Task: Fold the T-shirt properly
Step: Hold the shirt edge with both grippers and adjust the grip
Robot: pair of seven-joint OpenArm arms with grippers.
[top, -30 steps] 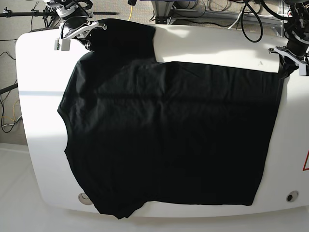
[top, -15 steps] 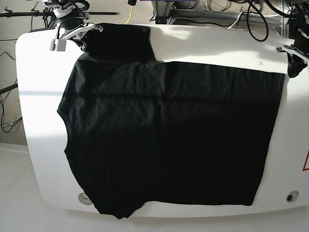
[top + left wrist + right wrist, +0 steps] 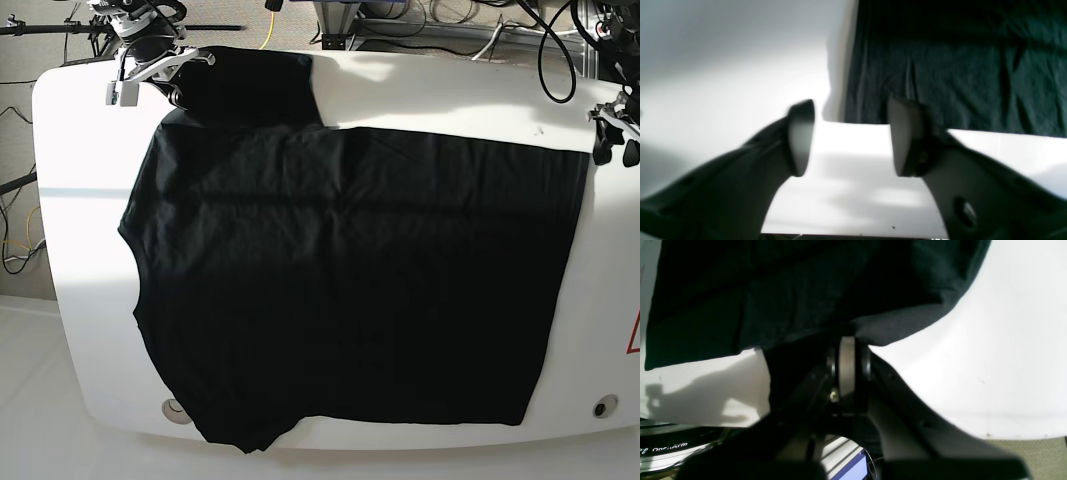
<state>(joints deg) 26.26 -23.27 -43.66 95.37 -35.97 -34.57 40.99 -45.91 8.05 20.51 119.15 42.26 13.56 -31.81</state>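
While the shirt (image 3: 350,280) lies spread flat and plain side up over most of the white counter (image 3: 450,90), the two arms sit at its far corners. At the left of the base view, the right gripper (image 3: 178,72) has its fingers (image 3: 846,370) pressed together on the edge of a sleeve (image 3: 255,85), the cloth draping away from the pinch in the wrist view. Across the middle the body of the shirt is smooth, with only faint creases, and its hem runs straight down the right side. At the far right, the left gripper (image 3: 615,135) hangs just off the hem corner, its fingers (image 3: 907,136) spread apart with nothing between them and bare counter showing in the gap. My reading is that the shirt is being laid out square before a first fold. To do that well, the right gripper should keep its pinch on the sleeve, and the left one should come back to the hem corner and close on it.
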